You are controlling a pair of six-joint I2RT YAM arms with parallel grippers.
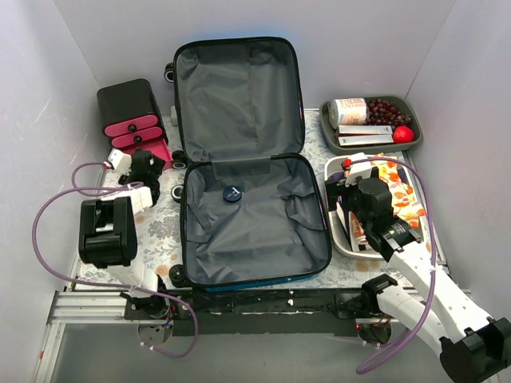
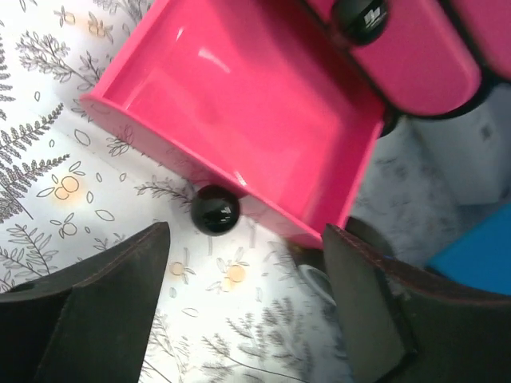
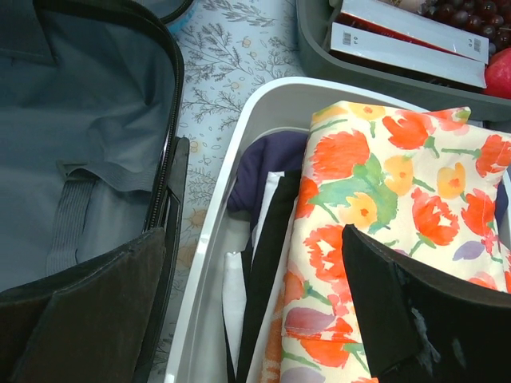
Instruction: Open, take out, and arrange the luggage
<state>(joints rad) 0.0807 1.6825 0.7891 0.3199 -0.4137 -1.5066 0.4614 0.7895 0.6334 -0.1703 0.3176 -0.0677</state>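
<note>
The luggage (image 1: 255, 231) lies open in the middle of the table, its lid (image 1: 238, 96) propped up at the back and its grey lining bare. A small round dark-blue object (image 1: 232, 193) rests in the lower half. My left gripper (image 1: 145, 169) is to the left of the luggage, at the small black box's pulled-out pink drawer (image 2: 239, 112). It (image 2: 247, 239) stands open just short of the drawer's black knob (image 2: 215, 210), with nothing between the fingers. My right gripper (image 1: 349, 189) hovers open over a white tray (image 3: 209, 239), above a folded floral cloth (image 3: 383, 183).
The black box with pink drawers (image 1: 128, 100) stands at the back left. A grey tray (image 1: 331, 132) at the back right holds a can, grapes, flat boxes and a red fruit. The white tray (image 1: 334, 231) holds folded clothes. Walls close in on three sides.
</note>
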